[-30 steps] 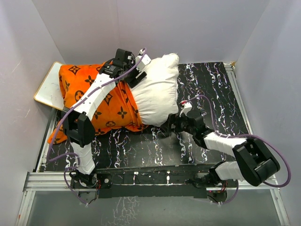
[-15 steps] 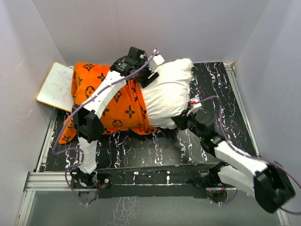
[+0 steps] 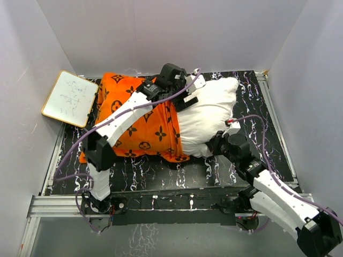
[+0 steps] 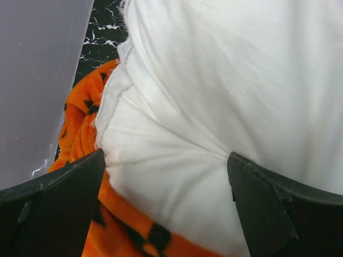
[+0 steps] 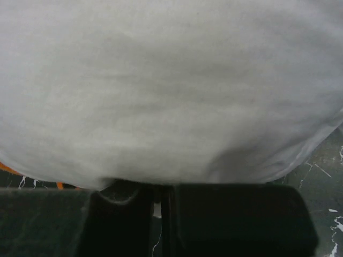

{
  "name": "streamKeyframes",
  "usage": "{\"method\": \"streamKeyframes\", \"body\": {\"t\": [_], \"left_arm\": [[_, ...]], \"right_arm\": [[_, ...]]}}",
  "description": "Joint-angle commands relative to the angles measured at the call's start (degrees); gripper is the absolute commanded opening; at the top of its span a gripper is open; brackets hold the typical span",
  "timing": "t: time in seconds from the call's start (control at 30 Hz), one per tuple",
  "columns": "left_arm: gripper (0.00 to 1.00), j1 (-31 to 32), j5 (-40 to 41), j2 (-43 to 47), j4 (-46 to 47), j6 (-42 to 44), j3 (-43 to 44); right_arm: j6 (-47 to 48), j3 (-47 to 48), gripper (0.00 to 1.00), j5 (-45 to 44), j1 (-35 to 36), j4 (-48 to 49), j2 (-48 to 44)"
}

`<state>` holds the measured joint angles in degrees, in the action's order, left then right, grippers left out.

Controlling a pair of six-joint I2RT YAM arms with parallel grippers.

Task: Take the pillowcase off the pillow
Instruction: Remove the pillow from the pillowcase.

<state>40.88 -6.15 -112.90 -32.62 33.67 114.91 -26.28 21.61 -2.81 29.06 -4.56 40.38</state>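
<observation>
Pillow (image 3: 208, 112) lies across the far middle of the black marbled worktop (image 3: 161, 170), plain white, right half bare. Pillowcase (image 3: 136, 126), orange with dark brown motifs, covers the left half only. Its open edge runs across the pillow's middle, and 1 loose flap trails onto the worktop at the near left.

Left arm (image 3: 120, 115) reaches diagonally over the pillowcase to the far side, right where orange meets white. Left jaws are spread wide. In the left wrist view the 2 black fingers (image 4: 59, 206) sit far apart at the lower corners, with white pillow (image 4: 225, 80) filling the gap and the pillowcase (image 4: 80, 126) bunched below and left of it. Neither finger is visibly closed on cloth.

Right arm (image 3: 270, 187) comes in from the near right, its tip at the pillow's near right corner. Right jaws are pressed together, only a thin slit between them in the right wrist view. The pillow (image 5: 161, 80) bulges just above, touching the tips, with a pucker in the cloth there. Cannot tell if any fabric is actually pinched.

White board with a wood frame (image 3: 69, 99) sits at the far left, just beside the pillowcase, tilted against the wall. Purple cable (image 3: 75, 144) loops off the left arm.
</observation>
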Motion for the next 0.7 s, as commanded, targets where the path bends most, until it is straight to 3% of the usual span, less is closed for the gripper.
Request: {"method": "streamKeyframes", "body": {"t": [0.0, 0.2, 0.37, 0.47, 0.67], "left_arm": [[0.97, 4.09, -0.67, 13.18, -2.45, -0.2, -7.68], [0.97, 6.54, -3.61, 29.31, -1.83, -1.34, -20.06], [0.97, 10.34, -1.33, 36.01, -0.28, -2.7, -35.65], [0.97, 10.82, 1.42, 35.48, 3.84, -5.04, -39.78], [0.97, 10.8, 9.75, 28.64, 13.41, -6.07, -39.51]], "right_arm": [[-7.15, 6.93, 0.08, -1.84, 0.64, 6.37, 5.55], [-10.63, 18.23, 0.08, -7.0, 1.16, -2.02, 15.17], [-14.09, 21.08, 0.08, -10.81, 3.88, -4.07, 15.71], [-14.81, 21.72, 0.08, -14.0, 7.57, -5.04, 15.43], [-17.49, 21.59, 0.08, -17.36, 9.19, -8.47, 13.81]]}}
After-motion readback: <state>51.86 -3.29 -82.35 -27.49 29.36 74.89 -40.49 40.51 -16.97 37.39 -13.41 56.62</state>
